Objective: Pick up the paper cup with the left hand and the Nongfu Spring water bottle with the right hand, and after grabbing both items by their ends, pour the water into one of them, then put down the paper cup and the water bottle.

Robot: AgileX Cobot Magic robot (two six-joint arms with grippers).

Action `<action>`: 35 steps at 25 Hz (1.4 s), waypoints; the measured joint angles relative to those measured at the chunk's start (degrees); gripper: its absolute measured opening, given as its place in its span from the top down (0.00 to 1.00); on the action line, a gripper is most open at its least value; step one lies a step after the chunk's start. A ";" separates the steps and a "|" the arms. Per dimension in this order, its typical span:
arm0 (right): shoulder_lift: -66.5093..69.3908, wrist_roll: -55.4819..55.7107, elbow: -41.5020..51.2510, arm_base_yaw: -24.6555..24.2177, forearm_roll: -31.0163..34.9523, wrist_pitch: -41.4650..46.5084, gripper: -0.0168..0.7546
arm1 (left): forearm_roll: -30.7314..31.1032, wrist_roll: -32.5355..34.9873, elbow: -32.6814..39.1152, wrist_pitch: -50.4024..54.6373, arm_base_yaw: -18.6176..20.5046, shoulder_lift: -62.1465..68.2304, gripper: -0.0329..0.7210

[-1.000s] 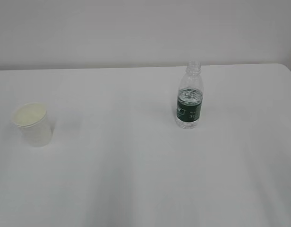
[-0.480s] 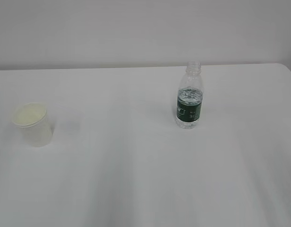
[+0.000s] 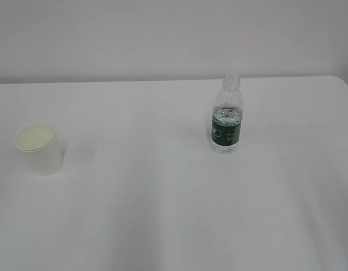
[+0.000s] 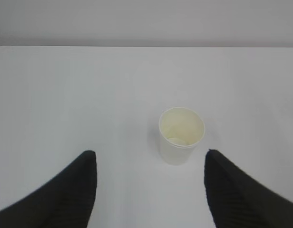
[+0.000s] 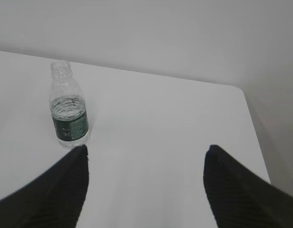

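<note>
Paper cup [image 3: 39, 148] and bottle [image 3: 226, 116] stand well apart on white table [image 3: 162, 214]; both claws gape, empty.

White paper cup [image 3: 39, 148] upright at left; well apart, uncapped clear bottle [image 3: 226, 115] upright, water [image 3: 226, 117] partway up.

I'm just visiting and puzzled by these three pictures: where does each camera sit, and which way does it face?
Exterior view: in front, looking down at a slant across the table; no robot parts show.
Left wrist view: on the left arm, facing the paper cup; open left end effector frames it.
Right wrist view: behind the open right end effector; water bottle left of centre.
Shared: exterior shows cup and bottle.
</note>
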 joint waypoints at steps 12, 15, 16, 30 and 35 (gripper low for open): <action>4.33 -1.49 0.03 0.00 0.00 -4.41 0.24 | 0.00 0.00 4.31 -6.34 0.00 2.10 0.29; 5.83 -3.02 0.40 1.62 0.00 -5.99 0.24 | 0.00 0.00 4.31 -7.08 0.00 2.10 0.29; 6.34 -3.48 0.84 2.78 0.11 -6.58 0.24 | 0.00 0.00 4.31 -7.20 0.00 2.10 0.29; 12.35 -4.26 4.26 6.83 0.11 -18.19 0.24 | -0.13 0.00 6.85 -12.52 0.00 2.10 0.29; 12.45 -3.14 6.75 7.81 0.11 -24.42 0.24 | -0.77 0.00 9.03 -16.79 0.00 2.10 0.29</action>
